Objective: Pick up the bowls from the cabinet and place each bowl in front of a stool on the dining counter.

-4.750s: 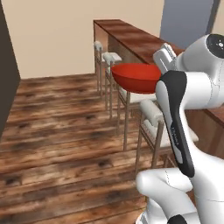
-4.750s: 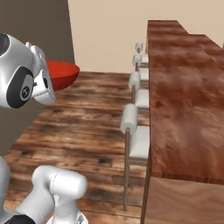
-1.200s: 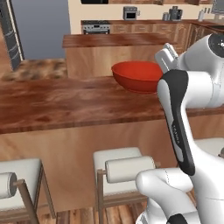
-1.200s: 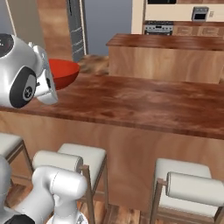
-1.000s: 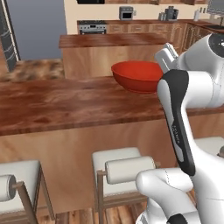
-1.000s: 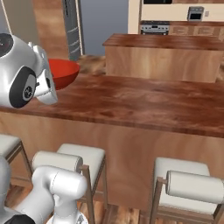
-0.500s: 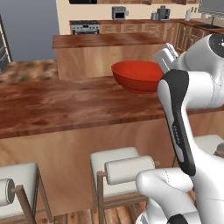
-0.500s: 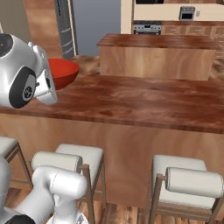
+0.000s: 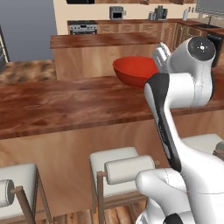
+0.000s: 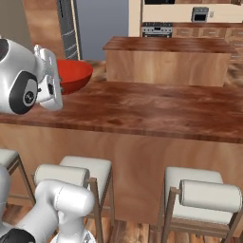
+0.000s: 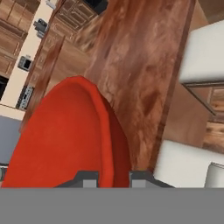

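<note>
Pinching the rim of the red bowl (image 11: 65, 140), the gripper (image 11: 113, 177) (fingers nearly closed) holds it above the dining counter (image 9: 65, 109), whose near edge and stool (image 9: 118, 168) lie below.

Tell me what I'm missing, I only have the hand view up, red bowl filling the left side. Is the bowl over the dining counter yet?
Observer: Yes. In the left base view the red bowl is held up above the dining counter, not resting on it.
Operator: Is the gripper actually clamped on it?
Observer: The gripper is shut on the bowl's rim; the right base view shows the bowl sticking out sideways from the hand.
Operator: Any stool lined up?
Observer: A stool stands at the counter's front, roughly below the bowl in the right base view.
</note>
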Motion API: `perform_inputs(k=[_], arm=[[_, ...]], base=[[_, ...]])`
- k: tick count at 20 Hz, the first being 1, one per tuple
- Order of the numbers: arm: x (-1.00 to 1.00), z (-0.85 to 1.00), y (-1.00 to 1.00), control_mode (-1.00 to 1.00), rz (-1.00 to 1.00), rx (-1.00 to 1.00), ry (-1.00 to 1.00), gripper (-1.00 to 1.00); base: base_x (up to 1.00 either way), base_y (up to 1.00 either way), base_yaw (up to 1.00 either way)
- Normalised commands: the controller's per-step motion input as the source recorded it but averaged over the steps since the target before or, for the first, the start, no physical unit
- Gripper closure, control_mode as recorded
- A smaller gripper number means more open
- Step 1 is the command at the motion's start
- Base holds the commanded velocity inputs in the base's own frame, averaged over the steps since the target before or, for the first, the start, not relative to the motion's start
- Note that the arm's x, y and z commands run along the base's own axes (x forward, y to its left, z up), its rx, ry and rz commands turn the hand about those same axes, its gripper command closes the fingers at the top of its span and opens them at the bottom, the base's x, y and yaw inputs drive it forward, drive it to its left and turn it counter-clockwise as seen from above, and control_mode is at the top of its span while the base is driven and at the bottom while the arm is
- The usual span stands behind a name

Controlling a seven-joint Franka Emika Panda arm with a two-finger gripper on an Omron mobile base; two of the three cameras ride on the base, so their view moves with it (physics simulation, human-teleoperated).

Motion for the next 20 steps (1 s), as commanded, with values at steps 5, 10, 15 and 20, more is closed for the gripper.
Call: perform_inputs(k=[5,10,15,20], arm=[[0.34,-0.10,0.00,-1.00,-0.13,0.00,-0.08,1.00],[0.04,-0.01,0.00,-1.00,-0.01,0.00,-0.03,1.00],[0.00,0.00,0.00,-1.00,0.01,0.00,0.00,1.00],[0.00,0.00,0.00,-1.00,0.01,0.00,0.02,1.00]], base=[[0.00,0.00,0.00],[0.00,0.00,0.00],[0.00,0.00,0.00],[0.00,0.00,0.00]])
